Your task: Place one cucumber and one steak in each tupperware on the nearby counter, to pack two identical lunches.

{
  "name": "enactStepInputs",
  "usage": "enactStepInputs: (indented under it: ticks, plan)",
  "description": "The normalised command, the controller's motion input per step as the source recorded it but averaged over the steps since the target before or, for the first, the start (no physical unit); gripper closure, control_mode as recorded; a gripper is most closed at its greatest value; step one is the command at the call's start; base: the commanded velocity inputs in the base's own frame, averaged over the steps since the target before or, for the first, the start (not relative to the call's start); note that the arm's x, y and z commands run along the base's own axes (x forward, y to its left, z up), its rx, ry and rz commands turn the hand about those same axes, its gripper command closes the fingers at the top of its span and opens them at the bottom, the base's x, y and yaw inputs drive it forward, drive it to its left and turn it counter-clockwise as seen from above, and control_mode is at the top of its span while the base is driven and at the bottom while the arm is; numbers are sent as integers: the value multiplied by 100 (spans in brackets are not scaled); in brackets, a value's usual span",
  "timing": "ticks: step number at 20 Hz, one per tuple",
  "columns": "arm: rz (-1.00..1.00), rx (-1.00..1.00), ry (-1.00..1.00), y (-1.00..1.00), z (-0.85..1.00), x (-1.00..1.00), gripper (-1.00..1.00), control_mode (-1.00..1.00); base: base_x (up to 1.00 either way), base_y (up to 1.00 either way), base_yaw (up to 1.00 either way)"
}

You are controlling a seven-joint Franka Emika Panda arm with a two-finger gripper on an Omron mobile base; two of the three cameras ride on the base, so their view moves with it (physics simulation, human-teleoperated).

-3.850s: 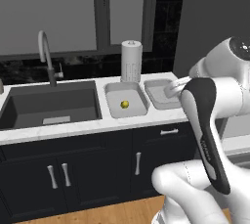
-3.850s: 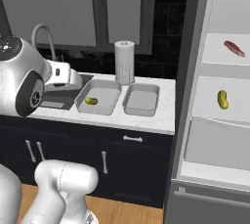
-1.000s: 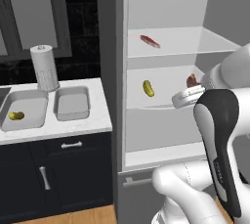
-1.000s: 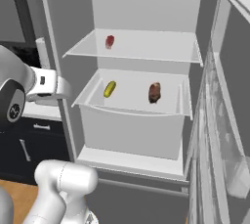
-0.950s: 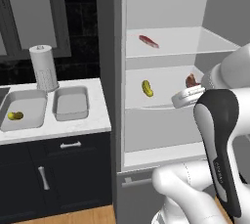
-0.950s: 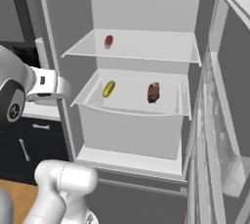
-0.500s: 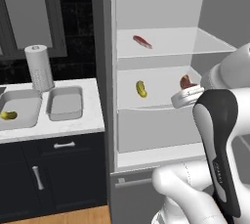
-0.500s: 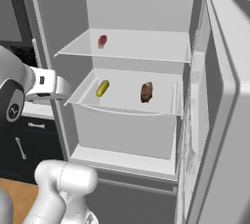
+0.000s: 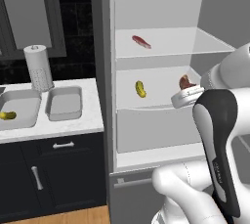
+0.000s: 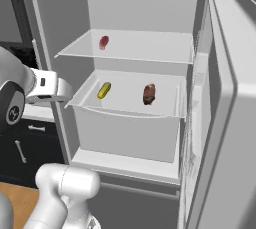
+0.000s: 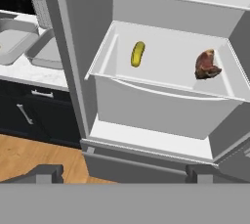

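The base has rolled rightward along the desk (image 9: 73,125): the sink has slid out of frame and the open fridge (image 10: 135,93) is now squarely ahead. That is a camera shift, not a move of the food. For the task, this reads as the approach to the second fetch; only one item looks packed yet.

Landmark: the fridge.
- In its drawer-like middle bin (image 11: 161,88), a white, smooth-walled plastic tub with a curved front lip, are lying a cucumber (image 11: 138,54) at the left and a steak (image 11: 206,64) at the right, well apart.
- The cucumber: stubby, glossy, yellow-green, slightly curved. The steak: lumpy, dark brown-red, matte.
- On the shelf above the bin, a slimmer red-pink steak (image 9: 141,41) is lying flat.
- Left of the fridge, on the marble-look desk, two shallow grey tupperware trays with rounded corners: the nearer tupperware (image 9: 63,103) is empty; the farther tupperware (image 9: 19,110) is holding the other cucumber (image 9: 7,116).
- A ribbed white paper-towel roll (image 9: 38,67) is standing behind the trays.

The hand (image 11: 122,173) is hanging in front of the fridge, level with the bin, spread wide, gripping nothing.
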Motion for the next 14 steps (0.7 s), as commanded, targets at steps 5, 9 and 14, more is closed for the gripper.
enactStepInputs:
  ticks: [5,9,14]
  plan:
    - [0,0,0,0,0,0,-100,-100,0,0,0]
    - [0,0,0,0,0,0,-100,-100,0,0,0]
    - [0,0,-1,0,-2,-4,-100,-100,0,0,0]
